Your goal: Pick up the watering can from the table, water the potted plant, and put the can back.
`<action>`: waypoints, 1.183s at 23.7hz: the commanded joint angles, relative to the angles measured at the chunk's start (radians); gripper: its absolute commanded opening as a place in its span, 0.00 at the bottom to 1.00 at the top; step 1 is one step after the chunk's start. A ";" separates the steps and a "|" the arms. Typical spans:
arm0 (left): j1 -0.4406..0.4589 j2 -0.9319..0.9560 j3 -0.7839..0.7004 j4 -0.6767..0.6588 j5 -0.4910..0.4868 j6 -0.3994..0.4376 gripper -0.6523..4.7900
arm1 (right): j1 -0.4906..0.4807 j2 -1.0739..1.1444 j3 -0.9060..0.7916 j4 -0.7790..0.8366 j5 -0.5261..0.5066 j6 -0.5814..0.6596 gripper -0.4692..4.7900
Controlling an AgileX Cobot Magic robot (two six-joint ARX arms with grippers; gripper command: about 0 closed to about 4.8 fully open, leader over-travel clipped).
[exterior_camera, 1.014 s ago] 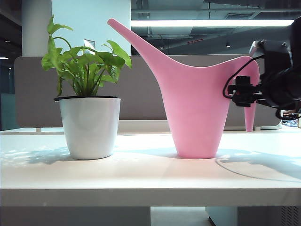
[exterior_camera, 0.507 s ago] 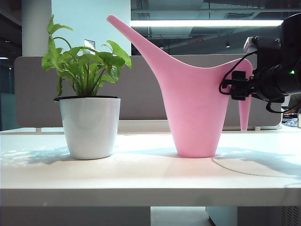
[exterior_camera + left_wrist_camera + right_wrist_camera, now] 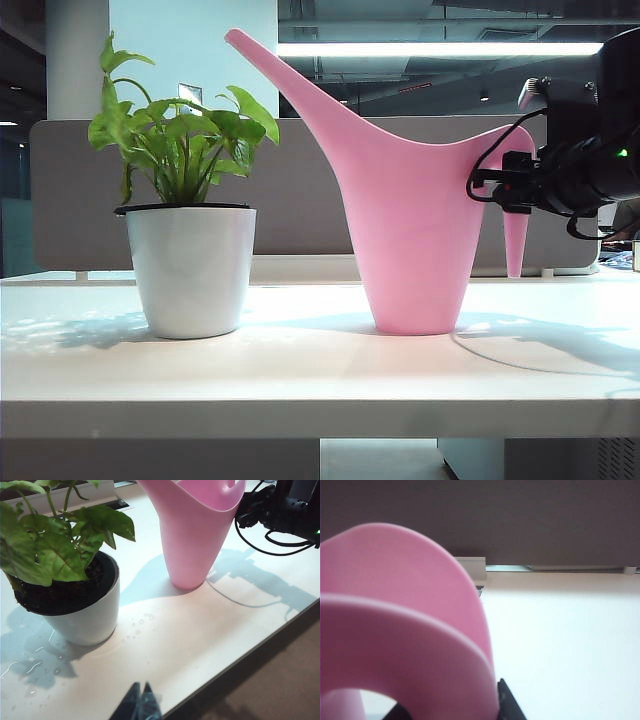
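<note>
Smooth pink plastic watering can (image 3: 410, 220), glossy white pot (image 3: 190, 268)

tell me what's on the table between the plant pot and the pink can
Only bare white table with a few water droplets, seen in the left wrist view, between the potted plant and the watering can.

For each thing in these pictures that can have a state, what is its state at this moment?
watering can: upright on the table, not lifted.
potted plant: upright, apart from the can, soil dark.
table: water drops and a wet patch near the pot.
right gripper: at the can's handle, fingers around it; a firm grip cannot be told.
left gripper: shut, above the front table edge, holding nothing.
</note>
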State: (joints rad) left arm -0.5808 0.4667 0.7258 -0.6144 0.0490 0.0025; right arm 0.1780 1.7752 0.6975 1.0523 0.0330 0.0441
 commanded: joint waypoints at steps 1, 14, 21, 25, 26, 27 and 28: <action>-0.001 0.000 0.003 0.010 -0.002 -0.003 0.13 | -0.009 -0.004 0.008 0.023 -0.038 -0.003 0.36; -0.001 0.000 0.003 0.010 -0.002 -0.003 0.13 | -0.014 -0.092 0.006 -0.084 -0.087 -0.108 0.16; -0.001 0.000 0.003 0.010 -0.002 -0.003 0.13 | -0.015 -0.113 0.008 -0.104 -0.027 -0.133 0.08; -0.001 0.000 0.003 0.010 -0.002 -0.003 0.13 | -0.021 -0.141 0.010 -0.106 -0.002 -0.138 0.08; -0.001 0.000 0.003 0.010 -0.002 -0.003 0.13 | -0.022 -0.150 0.011 -0.106 -0.002 -0.151 0.08; -0.001 0.000 0.003 0.010 -0.002 -0.003 0.13 | -0.023 -0.166 0.011 -0.106 -0.001 -0.174 0.08; -0.001 0.000 0.003 0.010 -0.002 -0.003 0.13 | -0.023 -0.179 0.011 -0.107 -0.001 -0.196 0.08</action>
State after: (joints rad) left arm -0.5808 0.4664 0.7258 -0.6144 0.0490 0.0025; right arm 0.1562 1.6268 0.6971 0.8837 0.0261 -0.1276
